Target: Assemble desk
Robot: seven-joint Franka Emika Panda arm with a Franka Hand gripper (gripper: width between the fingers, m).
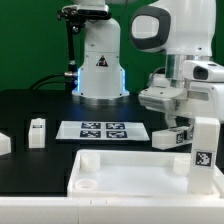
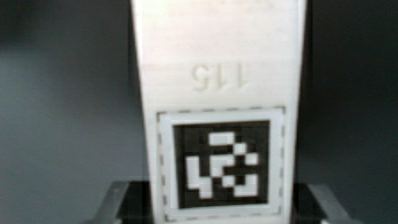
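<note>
The desk is early in its assembly. The desk top [image 1: 130, 170] lies flat on the black counter [image 1: 40, 105], at the front of the exterior view. The round corner socket [image 1: 85, 186] on the exterior view's left is bare, with nothing set in it.

At the top's corner on the exterior view's right an upright leg [image 1: 203, 150] stands with its tag facing the camera. It looks placed at that corner, but whether it is fully seated cannot be told.

The claw [image 1: 173, 135] hangs just beside this leg, beyond the far right part of the top. In the wrist view the claw [image 2: 214, 205] pinches a tagged leg [image 2: 214, 110], whose white shaft fills the gap between the two dark fingers [image 2: 121, 203]. The exterior view shows that this gripped leg is not the upright one but a second piece.

A loose leg [image 1: 37, 132] lies apart on the counter toward the exterior view's left, well away from the top. Another white part [image 1: 3, 145] is cut off at that edge. The marker board [image 1: 102, 130] lies between the loose leg and the claw, beyond the top.

I judge that at most one leg is in place. Most of the work is ahead: the leg in the claw must be seated and tightened, and the remaining legs fetched and fitted into the open sockets.
</note>
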